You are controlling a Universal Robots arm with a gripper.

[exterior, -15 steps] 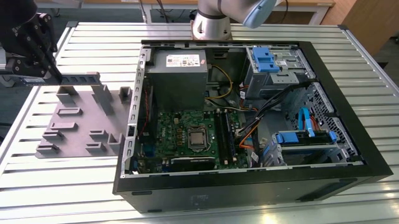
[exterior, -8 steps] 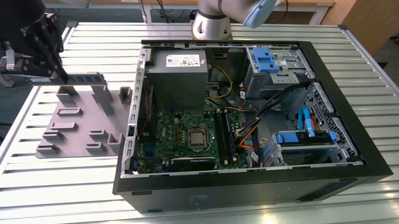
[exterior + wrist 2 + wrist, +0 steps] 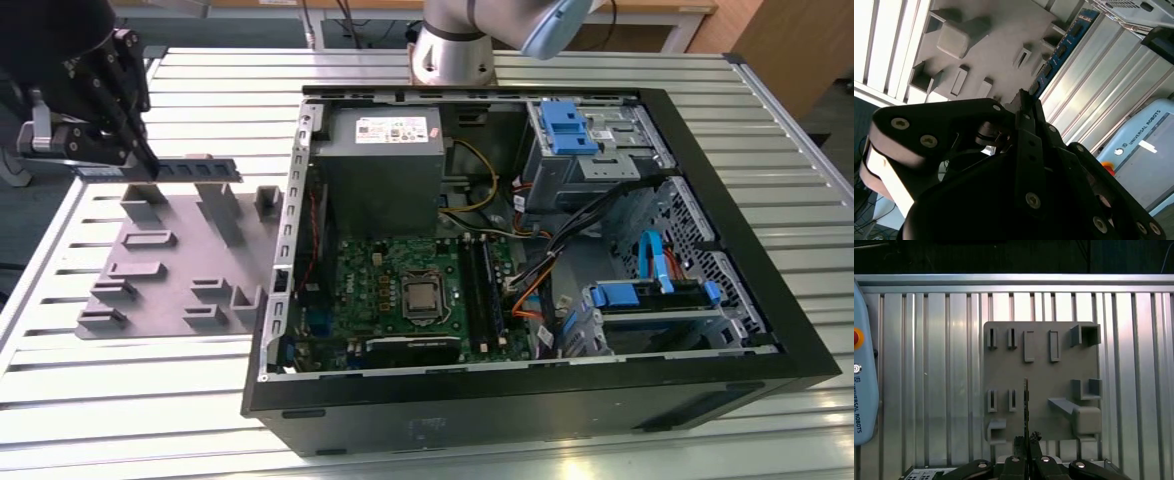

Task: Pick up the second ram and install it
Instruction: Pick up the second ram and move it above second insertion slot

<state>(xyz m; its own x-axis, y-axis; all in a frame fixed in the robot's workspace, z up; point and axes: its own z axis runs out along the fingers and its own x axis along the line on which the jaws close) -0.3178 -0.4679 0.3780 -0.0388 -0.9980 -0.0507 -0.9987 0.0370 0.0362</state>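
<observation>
The second ram (image 3: 187,168) is a long, thin stick held level above the grey fixture block (image 3: 174,265) at the exterior view's left. My gripper (image 3: 134,160) is shut on it near its middle. In the first wrist view the ram (image 3: 1025,402) appears edge-on, sticking out from between the fingertips (image 3: 1018,442) over the fixture block (image 3: 1041,382). The second wrist view shows its blue label strip and black chips (image 3: 1064,42) reaching out past the gripper (image 3: 1026,102). The green motherboard (image 3: 387,290) with its long black slots (image 3: 483,290) lies inside the open computer case (image 3: 534,400), well away from the gripper.
The case has high black walls, a grey power supply (image 3: 378,165), blue drive brackets (image 3: 567,125) and loose cables (image 3: 534,270). The fixture block has raised posts and pockets. Everything stands on a ribbed aluminium table (image 3: 120,400). The arm's base (image 3: 451,55) stands behind the case.
</observation>
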